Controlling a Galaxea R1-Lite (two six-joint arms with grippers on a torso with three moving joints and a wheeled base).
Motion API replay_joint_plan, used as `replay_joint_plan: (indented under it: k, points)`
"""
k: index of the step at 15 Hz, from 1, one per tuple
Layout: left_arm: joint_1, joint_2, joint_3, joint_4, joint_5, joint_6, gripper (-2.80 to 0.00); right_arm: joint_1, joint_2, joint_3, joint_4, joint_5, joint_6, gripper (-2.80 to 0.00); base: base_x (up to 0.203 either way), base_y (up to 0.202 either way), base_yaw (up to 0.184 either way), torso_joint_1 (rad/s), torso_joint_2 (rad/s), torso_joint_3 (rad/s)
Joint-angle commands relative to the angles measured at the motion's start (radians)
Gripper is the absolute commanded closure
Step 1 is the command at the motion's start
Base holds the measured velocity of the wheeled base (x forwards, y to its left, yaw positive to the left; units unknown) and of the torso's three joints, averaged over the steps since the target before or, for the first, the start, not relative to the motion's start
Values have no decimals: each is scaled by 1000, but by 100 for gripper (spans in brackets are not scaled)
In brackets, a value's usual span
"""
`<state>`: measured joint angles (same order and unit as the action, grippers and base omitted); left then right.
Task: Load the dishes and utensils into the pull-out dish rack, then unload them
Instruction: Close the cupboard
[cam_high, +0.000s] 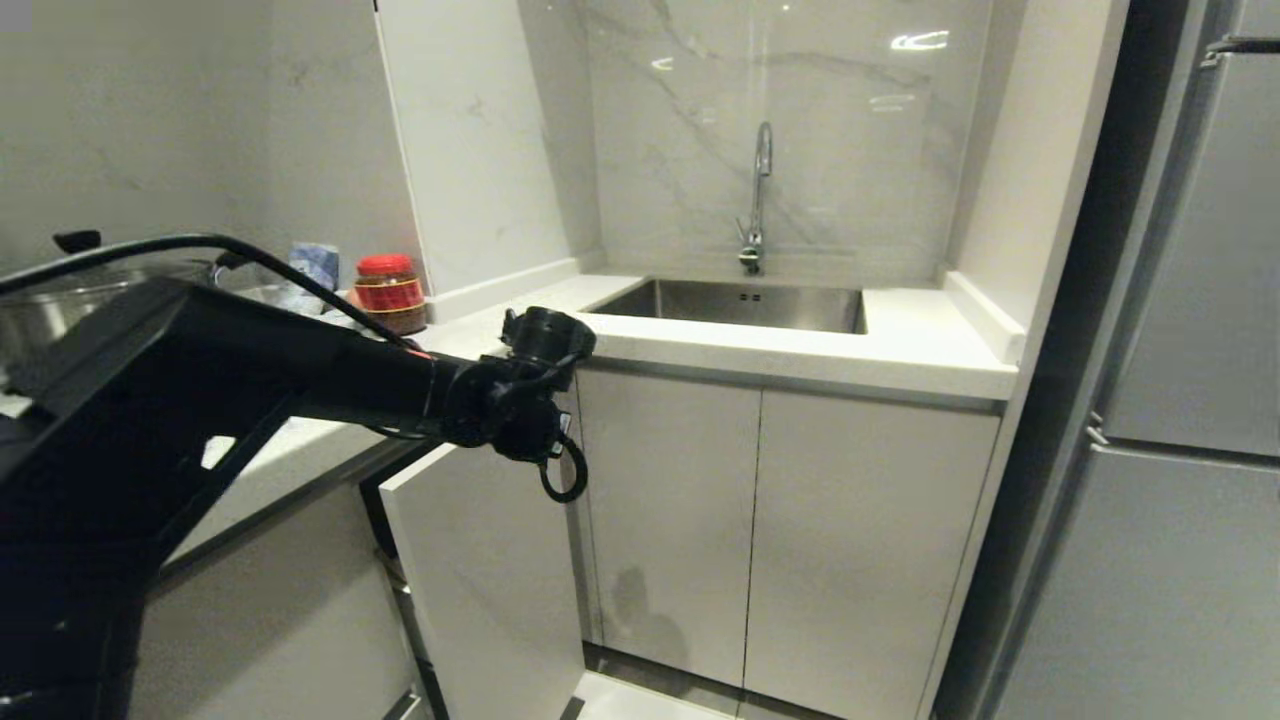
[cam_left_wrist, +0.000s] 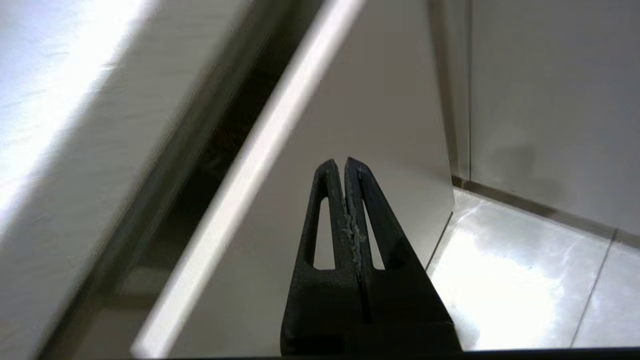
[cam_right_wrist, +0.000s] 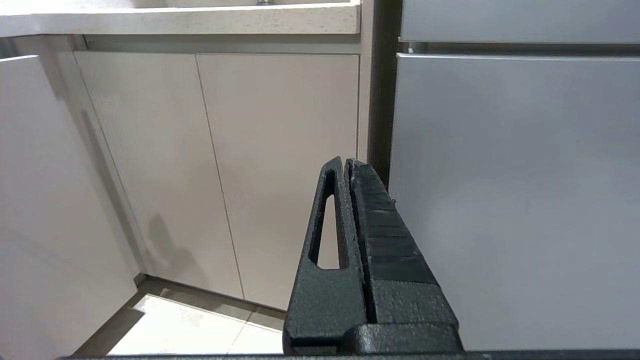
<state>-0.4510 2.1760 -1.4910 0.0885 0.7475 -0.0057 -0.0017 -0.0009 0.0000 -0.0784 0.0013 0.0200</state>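
Plain white cabinet front stands ajar; rack contents hidden, seemingly.

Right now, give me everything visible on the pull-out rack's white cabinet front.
The white cabinet front is a plain, flat, handleless panel, matte white like laminate. It stands upright and pulled out from the counter run, with a dark gap behind it; no rack contents show. Its top edge sits just below the countertop. The left gripper, shut and empty, is above that top edge; contact cannot be told.

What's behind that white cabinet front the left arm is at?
Behind the cabinet front, pulled slightly out, only a dark gap shows. No rack, dishes or utensils can be seen; the panel hides them. The left gripper is shut beside it.
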Motion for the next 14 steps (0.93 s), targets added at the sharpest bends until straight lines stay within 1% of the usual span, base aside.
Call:
replay_joint_plan:
  k: [1, 6, 8, 11, 14]
  points:
    - [33, 110, -38, 0, 4, 2, 0, 0, -1, 26, -1, 0, 0, 0, 0, 0, 0, 0, 0, 0]
    - [82, 187, -95, 0, 7, 7, 0, 0, -1, 26, -1, 0, 0, 0, 0, 0, 0, 0, 0, 0]
    - [109, 192, -110, -4, 18, 32, 0, 0, -1, 26, 0, 0, 0, 0, 0, 0, 0, 0, 0, 0]
    - [147, 190, -130, -6, 71, 56, 0, 0, -1, 26, -1, 0, 0, 0, 0, 0, 0, 0, 0, 0]
    - [167, 186, -142, -6, 79, 62, 0, 0, -1, 26, -1, 0, 0, 0, 0, 0, 0, 0, 0, 0]
